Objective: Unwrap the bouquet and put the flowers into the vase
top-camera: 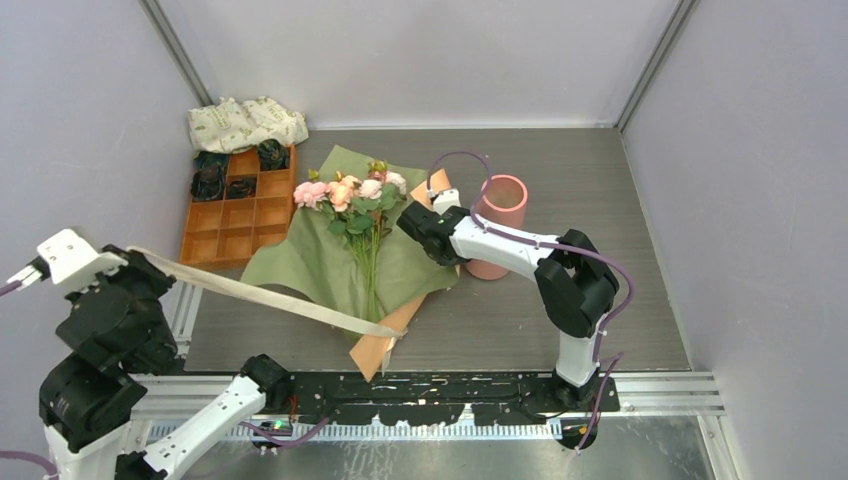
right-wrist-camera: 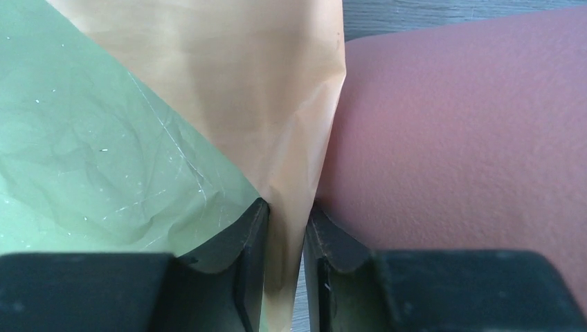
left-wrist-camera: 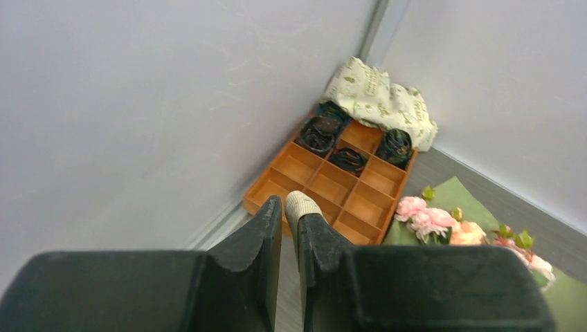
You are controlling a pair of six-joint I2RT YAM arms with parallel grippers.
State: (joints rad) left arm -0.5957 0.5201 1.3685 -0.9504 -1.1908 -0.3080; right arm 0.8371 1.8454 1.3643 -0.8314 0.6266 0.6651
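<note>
The bouquet lies opened in the middle of the table: olive-green paper [top-camera: 320, 262] spread over orange paper [top-camera: 374, 350], with the pink and peach flowers [top-camera: 350, 190] lying on top, stems toward me. A beige ribbon [top-camera: 260, 295] stretches from the bouquet's lower tip to my left gripper [top-camera: 130, 256], raised at the far left. In the left wrist view the ribbon's end [left-wrist-camera: 302, 205] sits between the nearly closed jaws of that gripper [left-wrist-camera: 291, 205]. My right gripper [right-wrist-camera: 286, 211] is opening around a fold of orange paper [right-wrist-camera: 228, 76] at the wrap's right edge, pressed against the salmon vase [right-wrist-camera: 471, 124], which stands upright [top-camera: 497, 215].
An orange compartment tray [top-camera: 235, 215] with dark items in its back cells sits at the back left, close to the flowers. A cream printed cloth bundle [top-camera: 245, 122] lies behind it in the corner. Grey walls enclose the table on three sides.
</note>
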